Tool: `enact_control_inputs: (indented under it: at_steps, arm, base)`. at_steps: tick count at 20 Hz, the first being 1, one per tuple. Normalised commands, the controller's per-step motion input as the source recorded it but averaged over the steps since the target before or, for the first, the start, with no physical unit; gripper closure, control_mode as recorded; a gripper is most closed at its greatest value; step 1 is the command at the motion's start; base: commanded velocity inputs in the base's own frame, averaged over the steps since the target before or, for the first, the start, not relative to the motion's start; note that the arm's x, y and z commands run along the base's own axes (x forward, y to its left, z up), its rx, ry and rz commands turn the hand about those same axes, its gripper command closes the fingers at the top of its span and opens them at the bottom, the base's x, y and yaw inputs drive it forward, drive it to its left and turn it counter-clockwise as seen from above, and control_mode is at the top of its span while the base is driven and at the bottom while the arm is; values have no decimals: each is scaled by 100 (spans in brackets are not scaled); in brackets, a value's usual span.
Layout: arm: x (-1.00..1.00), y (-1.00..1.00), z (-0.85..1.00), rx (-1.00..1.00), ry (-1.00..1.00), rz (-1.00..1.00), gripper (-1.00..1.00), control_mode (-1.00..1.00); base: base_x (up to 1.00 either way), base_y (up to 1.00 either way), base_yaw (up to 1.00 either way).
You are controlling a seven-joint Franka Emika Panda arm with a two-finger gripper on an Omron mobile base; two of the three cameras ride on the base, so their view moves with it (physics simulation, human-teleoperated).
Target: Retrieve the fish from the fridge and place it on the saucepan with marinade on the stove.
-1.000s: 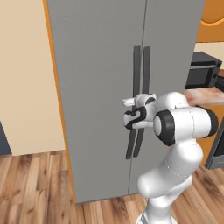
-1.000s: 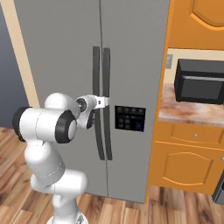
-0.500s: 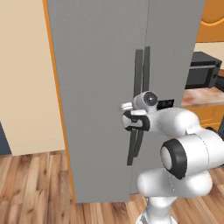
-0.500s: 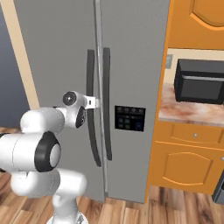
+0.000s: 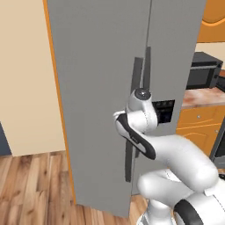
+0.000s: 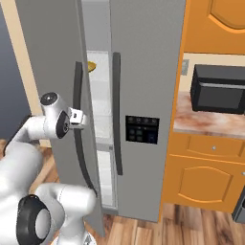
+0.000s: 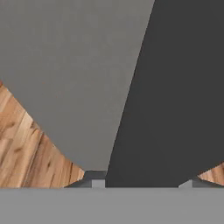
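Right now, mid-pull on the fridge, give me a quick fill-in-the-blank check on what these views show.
1. The fridge door being pulled is the ____ one.
2. The gripper jaws sit at that door's dark ____.
3. On the counter right of the fridge stands a black ____.
4. Through the gap show white ____.

Missing: left; handle; microwave; shelves

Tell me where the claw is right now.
In the right base view the claw sits at the left door's dark bar handle on the fridge, about mid-height, with that door swung partly open.
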Motion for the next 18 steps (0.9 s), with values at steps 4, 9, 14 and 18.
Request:
enact_control_inputs:
  at_steps: [4,9,14,18]
  arm:
    - [-100,100,0,-1,18,-1,-100,-100]
    - [-100,53,0,-2,-31,-17,-100,-100]
    - [-100,-1,16,-2,-66,-16,-100,-100]
    - [-76,-37,76,4,-29,-15,-100,-100]
  base:
    - [0,0,0]
    - [0,0,0]
    - [0,0,0]
    - [0,0,0]
